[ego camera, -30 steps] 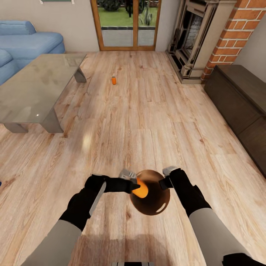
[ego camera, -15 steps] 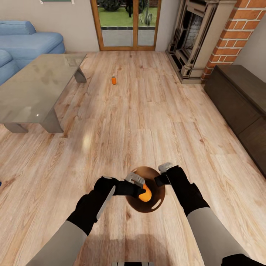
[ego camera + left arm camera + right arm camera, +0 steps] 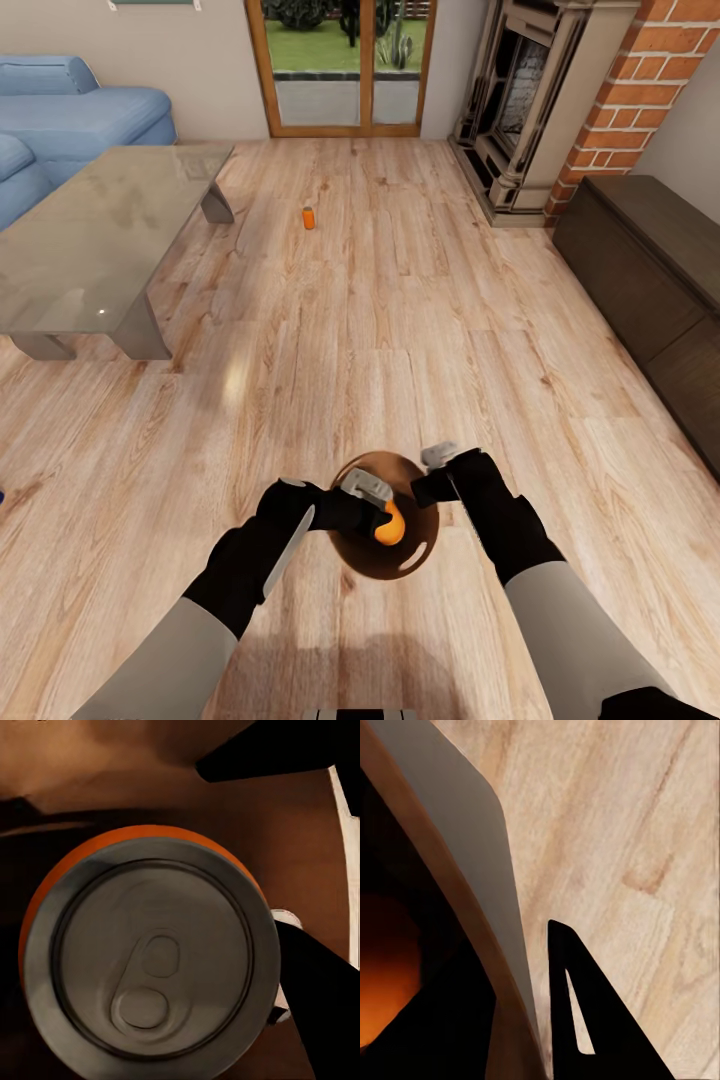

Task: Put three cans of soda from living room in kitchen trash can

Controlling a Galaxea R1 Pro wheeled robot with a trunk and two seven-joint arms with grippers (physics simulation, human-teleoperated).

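Held can: an orange can of soda (image 3: pixel 389 523) sits between the fingers of the left gripper (image 3: pixel 375 505), inside the mouth of the tash can (image 3: pixel 415 548).
Key relation: the bin's brown floor (image 3: pixel 300 817) lies directly beyond the can; its long axis seems to run along the fingers, silver top (image 3: pixel 154 961) toward the wrist.
Left gripper: clenched on that can.
Right gripper (image 3: pixel 432 472): pinches the bin's rim (image 3: pixel 472 862), one finger outside, so grasping the tash can.
Other can: a second orange can (image 3: pixel 309 217) stands on the floor well ahead of both grippers, nearer the left arm.
Hidden: the can's lower body; the right gripper's inner finger.
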